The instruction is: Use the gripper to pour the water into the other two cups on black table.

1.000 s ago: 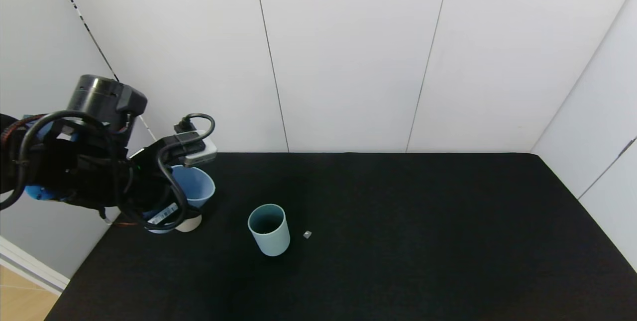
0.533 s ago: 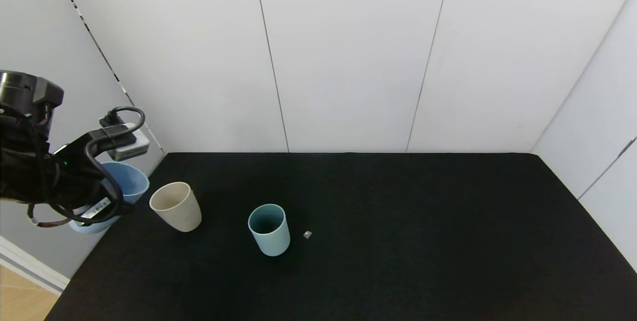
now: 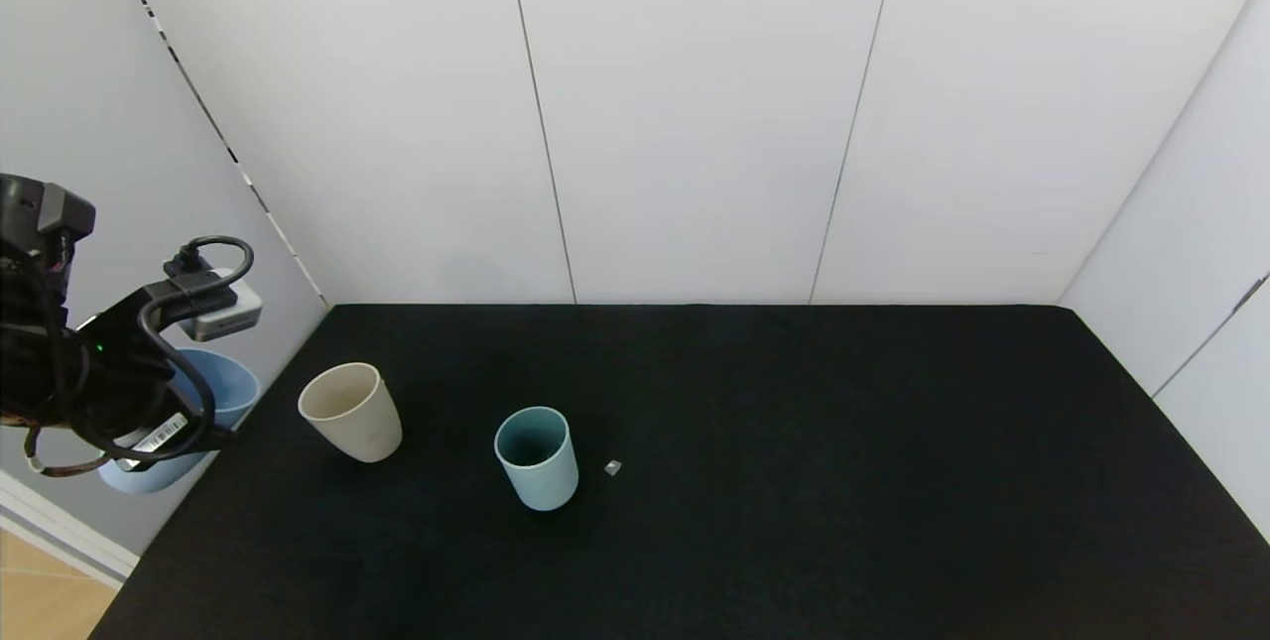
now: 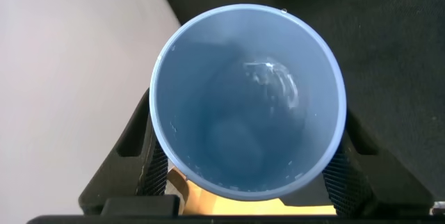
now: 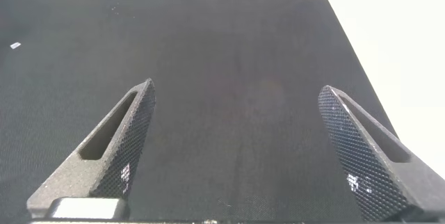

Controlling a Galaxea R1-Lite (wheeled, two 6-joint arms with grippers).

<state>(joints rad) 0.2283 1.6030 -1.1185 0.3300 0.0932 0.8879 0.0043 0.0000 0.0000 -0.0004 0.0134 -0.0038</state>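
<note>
Head view: the left gripper [image 3: 149, 422] is off the left edge of the black table [image 3: 794, 481], clamped on the blue cup [image 3: 213, 397]. The beige cup [image 3: 350, 412] and teal cup [image 3: 537, 456] stand upright on the table, near-left of centre and well apart from the jaws.

Left wrist view: the fingers [image 4: 142, 158] press both sides of the blue cup, droplets inside.

Right wrist view: the right gripper [image 5: 240, 147] hangs over bare table, jaws wide apart and empty
</note>
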